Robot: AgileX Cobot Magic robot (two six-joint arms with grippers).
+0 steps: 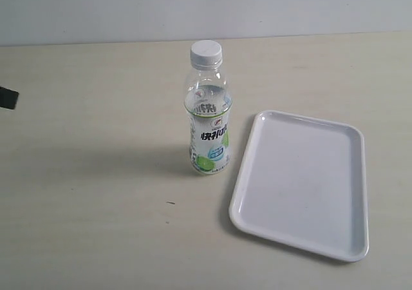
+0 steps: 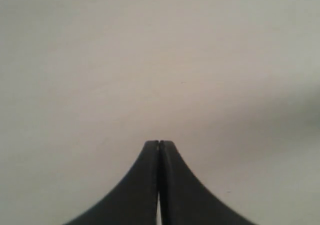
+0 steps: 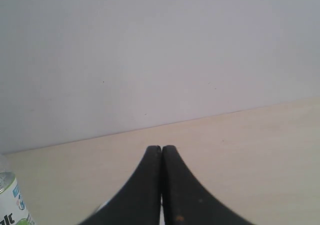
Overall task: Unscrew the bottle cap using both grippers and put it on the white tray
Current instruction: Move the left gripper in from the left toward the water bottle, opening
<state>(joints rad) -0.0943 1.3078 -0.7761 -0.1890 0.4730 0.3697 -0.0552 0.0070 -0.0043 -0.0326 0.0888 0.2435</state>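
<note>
On my screens I count one bottle (image 1: 208,125) with one bottle cap (image 1: 206,53), one white tray (image 1: 299,180) and one table (image 1: 96,174). I count also two grippers, the left gripper (image 2: 159,144) and the right gripper (image 3: 161,148), each one with two fingers (image 2: 140,195). There is one small dark piece (image 1: 8,98) at the picture edge, which I cannot identify.

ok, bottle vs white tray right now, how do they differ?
The bottle stands upright; the white tray lies flat. The bottle is clear with a green-and-white label; the white tray is opaque, plain white. Both rest on the table, apart.
</note>
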